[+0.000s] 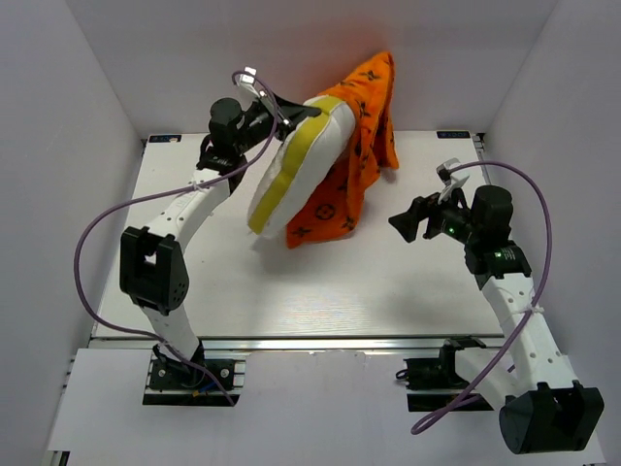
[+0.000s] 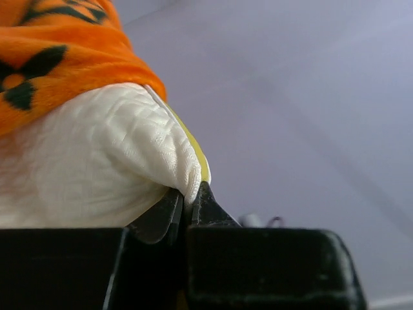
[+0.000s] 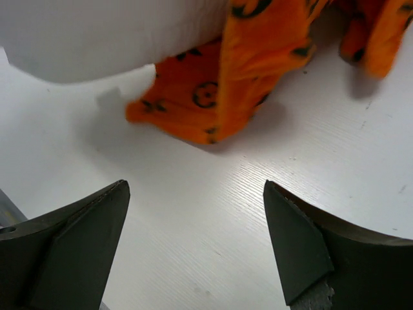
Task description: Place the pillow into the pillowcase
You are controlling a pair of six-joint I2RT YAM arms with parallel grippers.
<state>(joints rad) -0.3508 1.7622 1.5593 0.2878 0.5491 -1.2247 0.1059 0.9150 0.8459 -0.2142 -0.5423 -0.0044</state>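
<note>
Fingers pinch pillow, pillowcase seemingly half-on.

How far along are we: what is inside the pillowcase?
The pillow has its far end inside the pillowcase. Its yellow-banded end sticks out, pinched by the left gripper. The fabric hides how deep it reaches.

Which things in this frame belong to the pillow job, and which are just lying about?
Part of the job:
- pillow, pinched at a corner by the left tool
- pillowcase, draped over the pillow
- right tool, open and empty

Not part of it:
- white table
- purple cables on the arms
</note>
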